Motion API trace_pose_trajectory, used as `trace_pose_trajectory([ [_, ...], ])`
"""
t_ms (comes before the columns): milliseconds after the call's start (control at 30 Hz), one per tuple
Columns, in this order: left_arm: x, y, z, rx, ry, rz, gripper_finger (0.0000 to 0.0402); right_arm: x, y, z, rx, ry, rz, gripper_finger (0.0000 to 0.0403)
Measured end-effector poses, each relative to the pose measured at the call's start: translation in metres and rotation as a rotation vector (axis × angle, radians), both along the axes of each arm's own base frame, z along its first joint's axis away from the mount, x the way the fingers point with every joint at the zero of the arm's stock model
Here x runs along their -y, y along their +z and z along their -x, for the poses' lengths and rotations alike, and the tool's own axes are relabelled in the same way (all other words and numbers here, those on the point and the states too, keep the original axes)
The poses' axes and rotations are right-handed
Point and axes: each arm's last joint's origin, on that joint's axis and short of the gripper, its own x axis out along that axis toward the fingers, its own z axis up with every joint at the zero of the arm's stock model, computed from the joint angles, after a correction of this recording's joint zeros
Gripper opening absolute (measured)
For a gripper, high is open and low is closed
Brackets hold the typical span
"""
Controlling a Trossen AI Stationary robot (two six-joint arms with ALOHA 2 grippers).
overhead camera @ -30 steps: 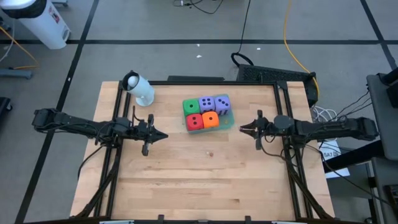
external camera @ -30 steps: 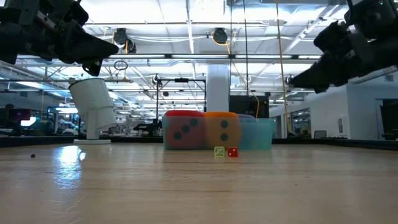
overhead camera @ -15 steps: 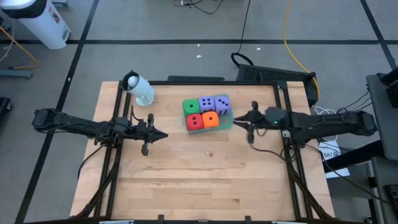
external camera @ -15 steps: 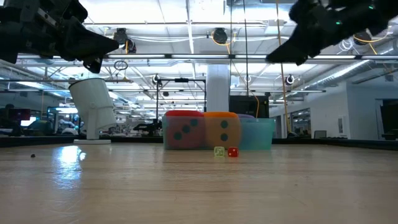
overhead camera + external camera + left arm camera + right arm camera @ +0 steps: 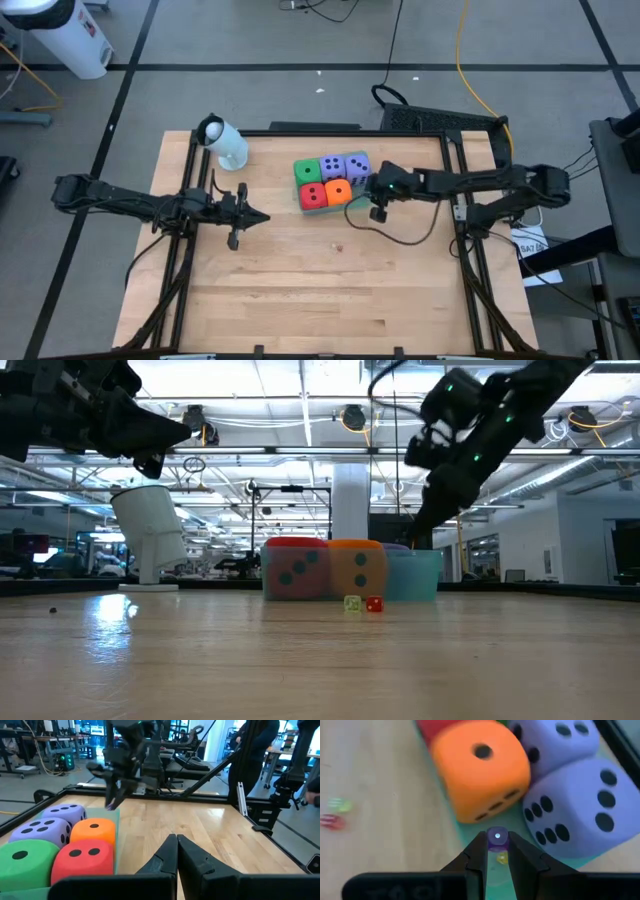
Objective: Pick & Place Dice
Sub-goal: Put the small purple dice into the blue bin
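**Right tool carrying a tiny purple die over the tray of large dice.**
The right tool (image 5: 496,845) is pinched closed on a small translucent purple die (image 5: 496,836) and hovers at the tray's (image 5: 372,196) near corner, just beside the orange die (image 5: 339,193) and a purple die (image 5: 580,810); a small yellow piece (image 5: 502,858) already lies on the tray floor below. The red die (image 5: 313,196), green die (image 5: 307,171) and second purple die (image 5: 332,166) fill the rest. The left tool (image 5: 259,217) waits closed, well apart over the surface (image 5: 330,290). Two more tiny dice (image 5: 362,604) remain on the surface. Judged best practice: lower vertically into the bare corner, clear of the foam cubes, and release low so the die does not bounce out.
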Motion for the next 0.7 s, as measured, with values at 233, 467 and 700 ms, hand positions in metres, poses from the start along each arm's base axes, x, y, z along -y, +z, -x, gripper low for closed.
trace_pose_trajectory([
  [233,0.000,0.000,0.000,-0.002,0.001,0.019,0.0005,0.022,-0.022,-0.006,-0.037,-0.056,-0.055,0.0050],
  [467,0.000,0.000,0.000,-0.002,0.001,0.023,0.0005,0.023,-0.029,-0.009,-0.054,-0.016,-0.084,0.0094],
  [700,0.000,-0.001,0.000,-0.011,0.001,0.031,0.0005,0.022,-0.026,-0.009,-0.049,-0.030,-0.036,0.0193],
])
